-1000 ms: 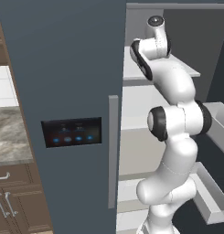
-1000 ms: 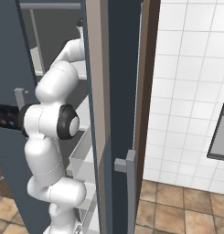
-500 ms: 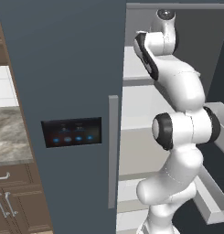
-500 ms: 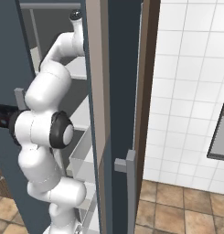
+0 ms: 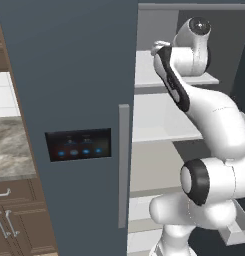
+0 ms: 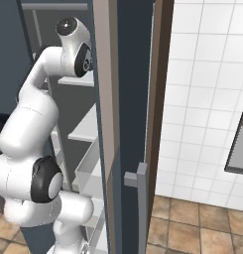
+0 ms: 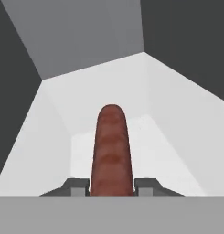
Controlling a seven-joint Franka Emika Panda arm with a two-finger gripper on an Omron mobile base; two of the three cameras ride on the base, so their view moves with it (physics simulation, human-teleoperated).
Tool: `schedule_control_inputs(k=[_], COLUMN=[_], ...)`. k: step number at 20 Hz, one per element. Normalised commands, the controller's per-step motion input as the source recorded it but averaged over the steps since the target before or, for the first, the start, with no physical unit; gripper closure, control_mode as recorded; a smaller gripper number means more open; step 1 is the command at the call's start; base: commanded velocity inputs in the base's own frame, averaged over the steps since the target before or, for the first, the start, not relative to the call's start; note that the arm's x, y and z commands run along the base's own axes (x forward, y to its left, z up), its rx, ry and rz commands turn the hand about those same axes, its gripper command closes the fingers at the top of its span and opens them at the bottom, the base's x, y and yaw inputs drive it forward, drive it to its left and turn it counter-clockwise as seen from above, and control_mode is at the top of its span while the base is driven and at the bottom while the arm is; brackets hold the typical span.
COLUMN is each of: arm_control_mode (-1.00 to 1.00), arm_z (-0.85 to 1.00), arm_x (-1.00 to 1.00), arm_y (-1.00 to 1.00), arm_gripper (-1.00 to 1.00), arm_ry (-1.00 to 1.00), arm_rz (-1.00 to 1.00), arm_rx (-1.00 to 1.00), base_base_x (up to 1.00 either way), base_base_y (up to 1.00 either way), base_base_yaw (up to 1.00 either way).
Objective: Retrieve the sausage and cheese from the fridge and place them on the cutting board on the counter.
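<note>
The sausage (image 7: 112, 151) stands lengthwise between the two dark fingertips (image 7: 77, 186) of the gripper (image 7: 112, 187), which closes on its near end while the far, rounded end points into the fridge (image 5: 74, 75), above a white shelf (image 7: 54, 119) and toward the back corner where the shelf meets the grey rear wall. From the base cameras, the arm (image 5: 209, 115) reaches high into the open right-hand compartment, its wrist level with the upper shelf (image 5: 144, 65), with the closed left door and its blue-lit panel (image 5: 79, 145) alongside. The grip appears to take only the near end, so most of the link hangs forward unsupported; it could pivot or slip out if the hand swings quickly, and would then drop onto the shelf or roll toward the back wall. The arm is folded tightly between the shelves and the open door (image 6: 133, 99), so a careless withdrawal risks knocking an elbow against a shelf edge or the door frame. Whether the sausage rests on the shelf or is lifted clear of it cannot be told. The counter (image 5: 11, 145) lies well off to the left, past the closed door, a long carry for so narrow a hold.
</note>
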Motion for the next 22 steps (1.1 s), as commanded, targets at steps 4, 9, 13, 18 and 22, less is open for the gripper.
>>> schedule_control_inputs(k=[4,9,13,18,22], arm_control_mode=[-1.00,-1.00,-1.00,-1.00,-1.00], arm_z=[0.00,0.20,0.16,0.00,-0.01], arm_x=[-1.00,-1.00,-1.00,-1.00,-0.92], arm_y=[0.18,0.14,0.18,0.29,0.39], arm_gripper=[1.00,1.00,1.00,1.00,1.00], arm_ry=[-0.09,0.00,0.00,0.00,0.00], arm_rz=[0.09,0.07,0.07,0.12,0.11], arm_rx=[0.00,-0.01,-0.04,-0.10,-0.09], base_base_x=[0.00,0.00,0.00,0.00,0.00], base_base_y=[0.00,0.00,0.00,0.00,0.00], base_base_yaw=[0.00,0.00,0.00,0.00,0.00])
